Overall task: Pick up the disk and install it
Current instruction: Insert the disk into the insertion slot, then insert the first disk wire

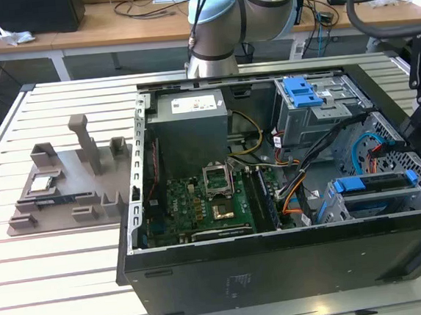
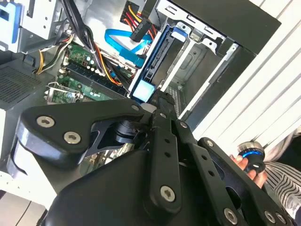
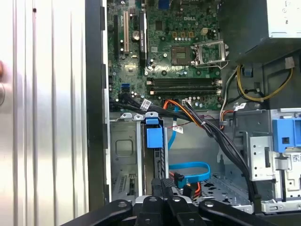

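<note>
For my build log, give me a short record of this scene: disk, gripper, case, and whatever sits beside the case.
disk: on edge in the drive cage slot, blue frame end showing
gripper: right over the disk's slot; contact cannot be told
case: open, lying on the slatted table
beside case: grey fixture on the exterior view's left, holding a small chip

power supply label point(image 1: 197, 104): print too small to read
motherboard point(image 3: 181, 56): white markings, "DELL" legible
drive cage sticker point(image 3: 292, 159): lines of print, unreadable
</note>
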Action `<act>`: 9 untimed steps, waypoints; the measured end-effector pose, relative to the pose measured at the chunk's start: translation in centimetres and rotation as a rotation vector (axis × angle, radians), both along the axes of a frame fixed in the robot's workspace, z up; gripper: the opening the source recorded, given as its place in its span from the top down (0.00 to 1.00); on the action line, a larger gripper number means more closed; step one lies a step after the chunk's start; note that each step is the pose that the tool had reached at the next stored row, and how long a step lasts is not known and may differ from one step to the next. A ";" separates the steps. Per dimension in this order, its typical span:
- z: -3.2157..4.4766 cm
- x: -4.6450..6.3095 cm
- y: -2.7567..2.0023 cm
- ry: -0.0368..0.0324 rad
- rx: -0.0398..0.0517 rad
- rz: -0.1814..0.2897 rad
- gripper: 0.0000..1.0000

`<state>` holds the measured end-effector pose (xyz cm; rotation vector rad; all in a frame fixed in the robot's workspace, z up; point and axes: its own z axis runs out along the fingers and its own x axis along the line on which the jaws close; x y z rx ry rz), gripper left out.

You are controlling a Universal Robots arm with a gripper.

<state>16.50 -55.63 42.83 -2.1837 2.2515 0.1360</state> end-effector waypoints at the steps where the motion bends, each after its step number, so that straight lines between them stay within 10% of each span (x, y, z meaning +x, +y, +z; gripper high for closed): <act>1: 0.14 0.0 0.00 0.0000 0.0001 0.000 0.89; 9: 0.18 0.0 0.00 0.0000 0.0004 0.000 0.89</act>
